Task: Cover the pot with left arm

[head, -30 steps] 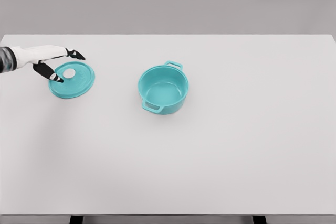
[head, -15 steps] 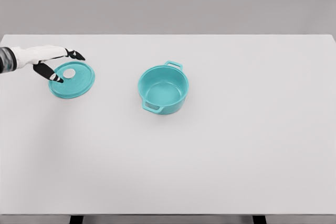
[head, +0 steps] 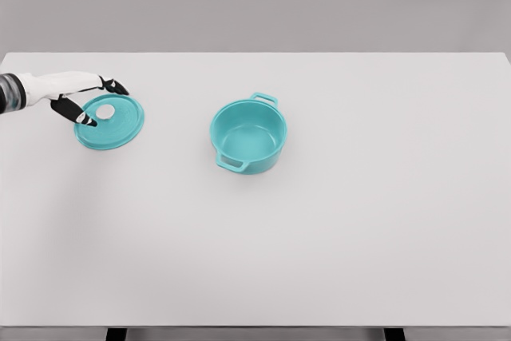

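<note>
Near the left edge of the white table (head: 335, 237), the teal lid (head: 112, 123) lies flat with its grey knob (head: 105, 111) facing up. The left hand (head: 73, 90) reaches in from the left edge, its fingers (head: 114, 85) spread apart around the knob's side of the lid, not visibly gripping it. The open teal pot (head: 248, 136) stands upright toward the table's middle, well apart from the lid, its two handles lined up diagonally from near-left to far-right.

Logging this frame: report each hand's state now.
Left hand: open, fingers spread at the lid, nothing held.
Right hand: not in view.
</note>
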Robot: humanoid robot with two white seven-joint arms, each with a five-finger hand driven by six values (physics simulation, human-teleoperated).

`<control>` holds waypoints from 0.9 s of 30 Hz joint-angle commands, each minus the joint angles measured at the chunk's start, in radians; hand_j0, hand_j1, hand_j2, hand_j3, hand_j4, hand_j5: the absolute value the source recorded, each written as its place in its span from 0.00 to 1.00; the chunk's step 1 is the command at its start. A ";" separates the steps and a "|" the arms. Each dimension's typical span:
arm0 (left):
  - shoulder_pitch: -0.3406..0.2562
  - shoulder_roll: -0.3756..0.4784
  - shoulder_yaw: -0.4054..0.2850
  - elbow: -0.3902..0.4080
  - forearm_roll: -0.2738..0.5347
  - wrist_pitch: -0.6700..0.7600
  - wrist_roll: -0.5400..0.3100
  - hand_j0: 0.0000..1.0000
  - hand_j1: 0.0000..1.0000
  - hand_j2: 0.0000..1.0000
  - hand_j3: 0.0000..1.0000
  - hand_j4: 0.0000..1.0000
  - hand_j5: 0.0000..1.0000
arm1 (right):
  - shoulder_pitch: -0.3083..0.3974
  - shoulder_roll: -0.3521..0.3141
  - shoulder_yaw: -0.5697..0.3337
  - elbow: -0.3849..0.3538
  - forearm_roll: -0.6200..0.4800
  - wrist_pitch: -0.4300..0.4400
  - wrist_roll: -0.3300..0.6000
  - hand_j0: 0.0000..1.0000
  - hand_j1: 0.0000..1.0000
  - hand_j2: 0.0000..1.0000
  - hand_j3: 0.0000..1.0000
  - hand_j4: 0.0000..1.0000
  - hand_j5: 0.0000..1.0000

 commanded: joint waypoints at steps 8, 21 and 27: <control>0.000 -0.004 0.003 0.013 -0.003 0.002 0.000 0.78 0.78 0.78 0.78 0.78 0.78 | 0.000 0.000 0.000 0.000 0.001 0.000 0.000 1.00 1.00 1.00 1.00 1.00 1.00; 0.014 -0.004 0.003 0.015 -0.002 0.002 0.002 0.66 0.66 0.66 0.66 0.66 0.66 | 0.000 0.000 0.001 0.000 0.001 0.000 0.000 1.00 1.00 1.00 1.00 1.00 1.00; 0.014 -0.004 0.009 0.010 0.004 0.002 0.003 0.53 0.53 0.53 0.53 0.53 0.53 | 0.000 0.000 0.000 0.000 0.001 0.000 0.000 1.00 1.00 1.00 1.00 1.00 1.00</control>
